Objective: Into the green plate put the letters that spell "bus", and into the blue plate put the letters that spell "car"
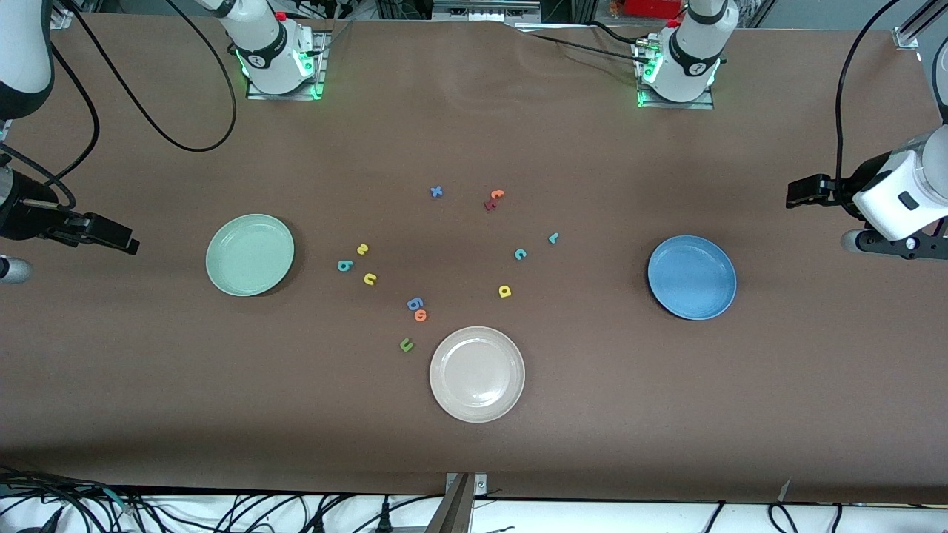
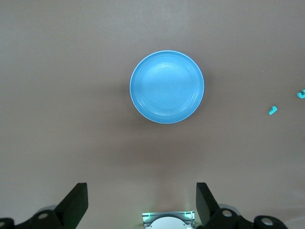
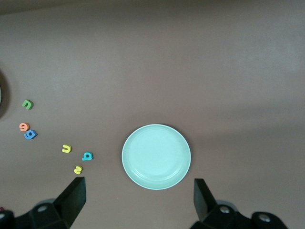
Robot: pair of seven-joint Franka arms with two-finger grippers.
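A wide brown tabletop (image 1: 474,459) is filling nearly the whole scene, its matte covering rippling slightly near the top edge. Soft, even light is falling across it, casting only faint shadows. Black cables (image 1: 148,111) are looping over one corner, and more cables (image 1: 222,514) are trailing along a white strip beneath the tabletop's near edge, where a metal bracket (image 1: 463,500) is sticking up.

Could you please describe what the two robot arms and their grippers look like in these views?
Both are glossy white arms with black joint bands, green-lit bases and trailing black cables. The left gripper and right gripper each have two black, wedge-shaped fingers on a dark body with round silver fittings.
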